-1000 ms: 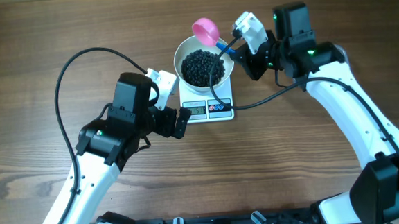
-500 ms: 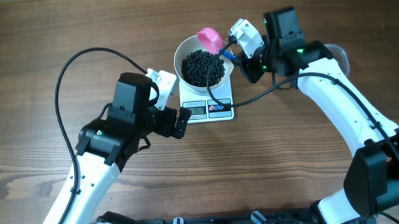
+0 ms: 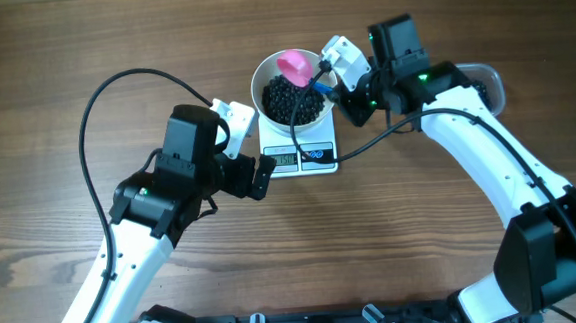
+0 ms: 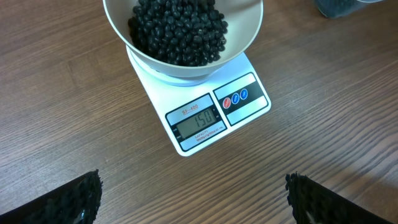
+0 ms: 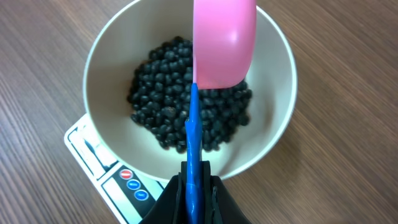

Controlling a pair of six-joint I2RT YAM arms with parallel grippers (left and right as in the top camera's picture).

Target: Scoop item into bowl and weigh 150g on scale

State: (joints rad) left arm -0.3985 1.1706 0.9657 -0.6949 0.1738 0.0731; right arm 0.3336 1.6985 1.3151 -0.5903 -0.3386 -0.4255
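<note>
The white bowl stands on the small white scale and holds a heap of black item pieces. In the left wrist view the scale's display reads 150. My right gripper is shut on the blue handle of the pink scoop, which hangs over the bowl's far side above the pieces. No pieces show on the scoop's pink face. Left of the scale's front, my left gripper is open over bare wood, holding nothing.
A clear plastic tub lies right of the bowl, mostly hidden under my right arm; its corner with dark contents shows in the left wrist view. A black cable crosses the scale's right side.
My right gripper has lowered the pink scoop a little, from over the bowl's far rim to further over the bowl. The left arm has not moved.
</note>
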